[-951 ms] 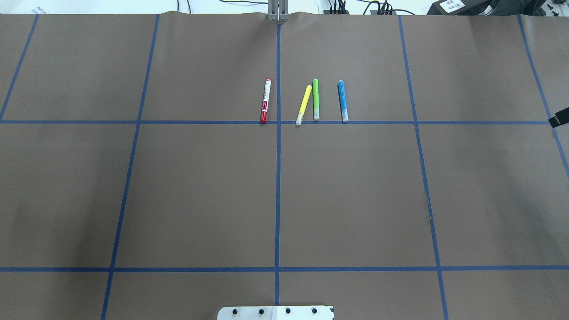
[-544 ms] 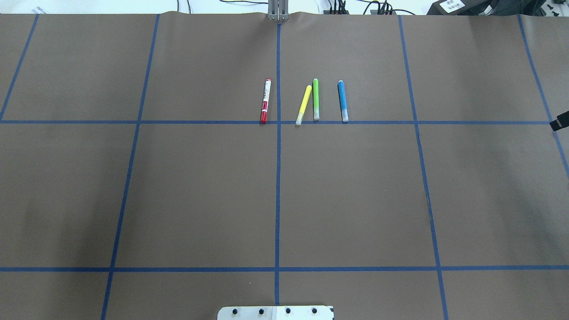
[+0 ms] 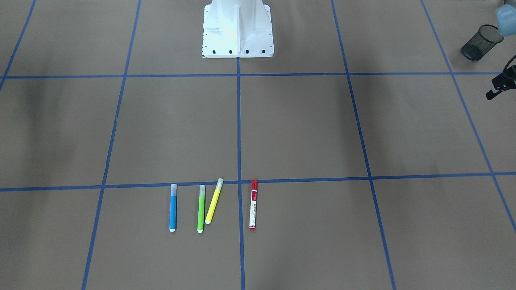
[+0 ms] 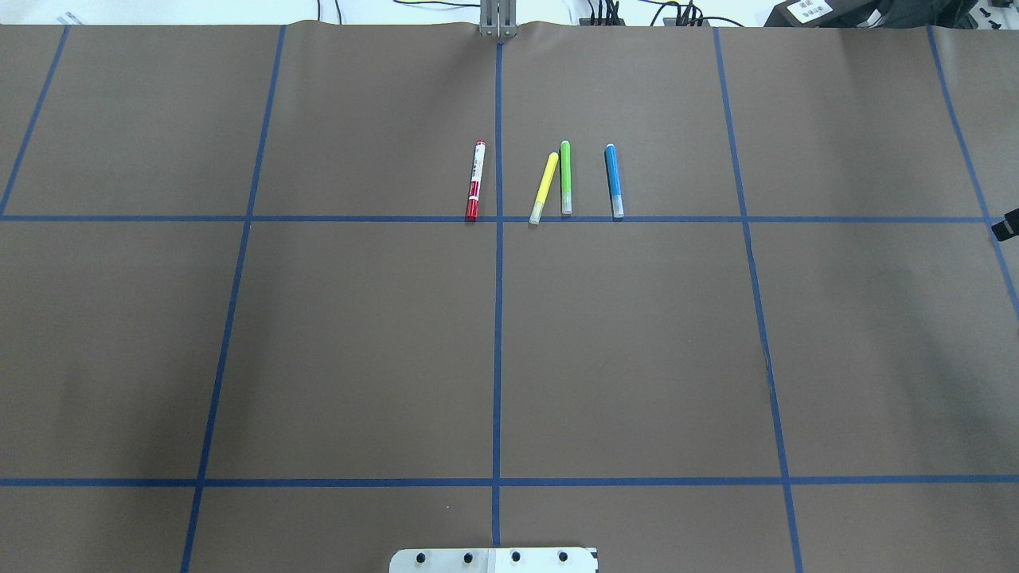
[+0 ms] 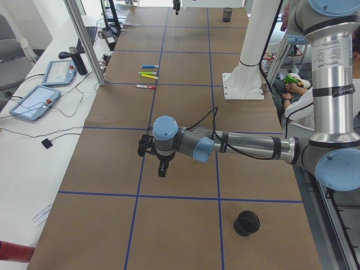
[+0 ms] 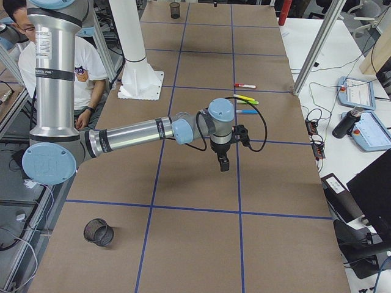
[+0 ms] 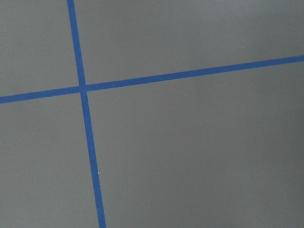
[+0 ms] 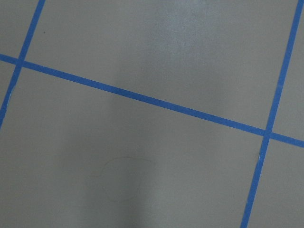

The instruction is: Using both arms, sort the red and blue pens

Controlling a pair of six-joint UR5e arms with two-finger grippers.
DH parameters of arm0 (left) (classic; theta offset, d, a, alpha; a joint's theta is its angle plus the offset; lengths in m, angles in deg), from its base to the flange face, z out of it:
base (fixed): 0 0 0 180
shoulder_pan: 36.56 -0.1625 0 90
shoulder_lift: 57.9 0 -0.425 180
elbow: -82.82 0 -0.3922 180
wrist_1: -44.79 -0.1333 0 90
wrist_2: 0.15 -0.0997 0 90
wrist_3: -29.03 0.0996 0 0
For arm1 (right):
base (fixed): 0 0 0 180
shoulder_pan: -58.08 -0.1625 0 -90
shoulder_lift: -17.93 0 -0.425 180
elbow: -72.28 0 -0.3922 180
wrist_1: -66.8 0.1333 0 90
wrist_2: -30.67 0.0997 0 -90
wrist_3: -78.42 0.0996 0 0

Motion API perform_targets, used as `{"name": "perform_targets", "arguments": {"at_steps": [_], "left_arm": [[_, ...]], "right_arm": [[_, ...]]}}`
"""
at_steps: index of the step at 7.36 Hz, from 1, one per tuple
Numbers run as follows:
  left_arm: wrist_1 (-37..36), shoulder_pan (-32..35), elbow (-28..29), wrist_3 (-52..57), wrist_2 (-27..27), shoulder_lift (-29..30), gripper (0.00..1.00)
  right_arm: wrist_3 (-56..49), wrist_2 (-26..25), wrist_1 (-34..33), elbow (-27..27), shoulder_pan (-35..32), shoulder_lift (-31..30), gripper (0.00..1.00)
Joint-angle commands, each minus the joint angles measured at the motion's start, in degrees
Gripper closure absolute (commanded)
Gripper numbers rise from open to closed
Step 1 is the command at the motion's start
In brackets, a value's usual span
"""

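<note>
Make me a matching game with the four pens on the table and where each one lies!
Pens:
1. red pen
2. yellow pen
3. green pen
4. blue pen

Places:
A. between the yellow and the blue one
B. alone across the middle tape line
C. slanted, next to the green one
D. end of the row, farthest from the red one

Pairs: 1-B, 2-C, 3-A, 4-D

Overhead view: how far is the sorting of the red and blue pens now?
Done: nothing yet. The red pen and the blue pen lie in one row with the green marker and yellow marker. In hand: nothing; the left gripper and right gripper hang over bare paper, away from the pens. Left: pick up both pens and sort them, perhaps into the mesh cups.
</note>
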Motion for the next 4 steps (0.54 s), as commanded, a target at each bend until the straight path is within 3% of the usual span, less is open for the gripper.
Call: {"name": "perform_targets", "arguments": {"at_steps": [1,4], "left_arm": [[0.1,0.1,-0.1,0.2,0.0,-0.1,0.0],[3.7,-0.1,-1.7,-0.3,-0.1,-2.2,0.0]], "right_arm": [[-0.4,1.3,0.0,0.3,0.0,-0.2,0.0],[0.2,5.1,0.1,0.3,0.0,-0.2,0.0]]}}
